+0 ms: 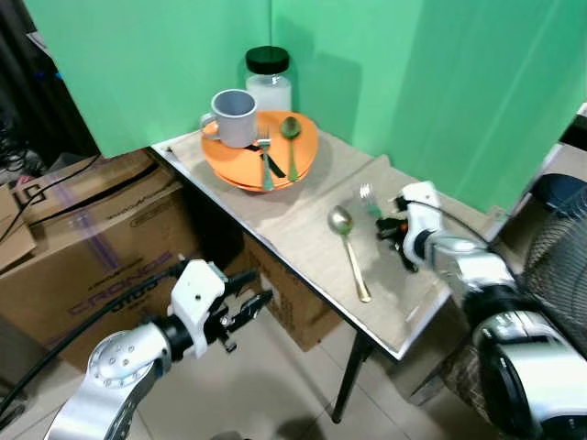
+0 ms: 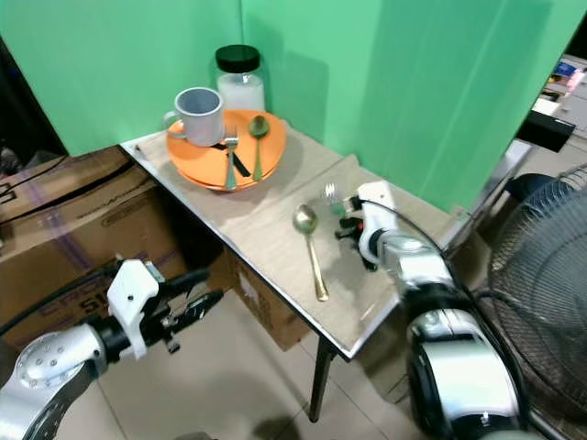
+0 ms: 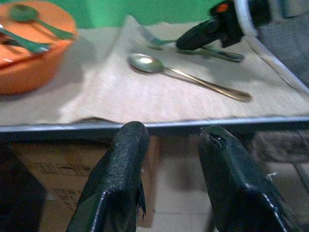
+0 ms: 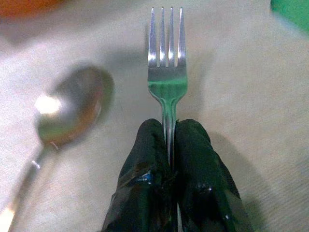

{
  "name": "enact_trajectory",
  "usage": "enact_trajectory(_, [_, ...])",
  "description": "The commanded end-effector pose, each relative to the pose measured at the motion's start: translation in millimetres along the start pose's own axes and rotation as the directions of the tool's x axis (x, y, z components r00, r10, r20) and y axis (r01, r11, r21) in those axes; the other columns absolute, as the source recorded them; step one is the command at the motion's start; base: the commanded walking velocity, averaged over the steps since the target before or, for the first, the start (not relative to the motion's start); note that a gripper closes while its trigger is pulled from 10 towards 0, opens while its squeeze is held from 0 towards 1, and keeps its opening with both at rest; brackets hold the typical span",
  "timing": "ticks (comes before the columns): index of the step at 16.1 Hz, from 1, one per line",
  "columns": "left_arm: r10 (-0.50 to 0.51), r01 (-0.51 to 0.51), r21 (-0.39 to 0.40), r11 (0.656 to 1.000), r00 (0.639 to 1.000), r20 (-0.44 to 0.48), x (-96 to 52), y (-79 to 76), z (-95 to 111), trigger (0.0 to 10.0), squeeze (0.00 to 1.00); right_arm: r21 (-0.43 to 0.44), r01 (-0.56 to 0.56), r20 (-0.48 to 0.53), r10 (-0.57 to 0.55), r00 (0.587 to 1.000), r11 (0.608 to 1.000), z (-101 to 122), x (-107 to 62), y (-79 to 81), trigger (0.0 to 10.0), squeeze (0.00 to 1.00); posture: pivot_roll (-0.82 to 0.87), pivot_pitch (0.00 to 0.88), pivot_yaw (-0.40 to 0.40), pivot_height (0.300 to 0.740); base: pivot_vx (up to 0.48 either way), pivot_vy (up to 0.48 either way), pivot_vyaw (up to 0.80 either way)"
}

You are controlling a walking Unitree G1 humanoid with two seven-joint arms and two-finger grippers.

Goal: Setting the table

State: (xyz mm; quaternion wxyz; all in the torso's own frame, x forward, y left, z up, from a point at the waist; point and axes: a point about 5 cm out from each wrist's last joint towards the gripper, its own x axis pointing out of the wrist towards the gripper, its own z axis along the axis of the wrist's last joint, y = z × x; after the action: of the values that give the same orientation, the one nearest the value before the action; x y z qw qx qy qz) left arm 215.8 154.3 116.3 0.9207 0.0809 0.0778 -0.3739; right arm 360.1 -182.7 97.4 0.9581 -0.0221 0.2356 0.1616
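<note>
A silver fork (image 4: pixel 166 58) is held just above the beige table mat (image 1: pixel 303 229), tines pointing toward the green wall. My right gripper (image 4: pixel 169 128) is shut on the fork's handle, low over the mat at the table's right end (image 1: pixel 393 227). A metal spoon (image 1: pixel 351 252) lies just left of the fork, bowl toward the wall. At the far corner an orange plate (image 1: pixel 303 156) carries a grey mug (image 1: pixel 234 115), a green fork (image 1: pixel 265 160) and a green spoon (image 1: pixel 291 137). My left gripper (image 3: pixel 174 131) hangs open and empty just off the table's front edge (image 1: pixel 249 307).
A jar with a black lid (image 1: pixel 268 73) stands behind the plate against the green backdrop. Cardboard boxes (image 1: pixel 83 229) sit on the floor to the left, under and beside the table. A black fan (image 1: pixel 559 266) stands close on the right.
</note>
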Motion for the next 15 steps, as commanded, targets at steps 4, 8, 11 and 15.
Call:
enact_trajectory(4, [0.176,-0.184,0.13,0.974,0.982,0.066,5.7,11.8,32,10.0,0.0,-0.023,0.049,0.216,-0.043,0.975,0.999,39,-63.4,-4.8,10.0,0.0,-0.02,0.0,0.018,0.74,0.0,0.0,0.0])
enact_trajectory(8, [0.412,-0.416,0.026,0.909,0.905,0.11,2.7,13.4,44,10.0,0.0,0.063,0.186,0.357,-0.196,0.913,0.981,15,-114.7,29.8,10.0,0.0,-0.02,0.0,0.024,0.74,0.0,0.0,-0.33])
enact_trajectory(11, [0.508,-0.511,0.026,0.859,0.857,0.086,-0.8,16.3,35,10.0,0.0,-0.02,0.215,0.37,-0.192,0.909,0.977,9,-120.5,52.3,10.0,0.0,-0.03,0.0,0.026,0.74,0.0,0.0,-0.8])
enact_trajectory(15, [0.545,-0.547,0.004,0.837,0.834,0.09,3.8,17.4,41,10.0,0.0,-0.006,0.237,0.392,-0.216,0.894,0.971,17,-117.9,59.3,10.0,0.0,-0.01,0.0,0.004,0.74,0.0,0.0,-0.8])
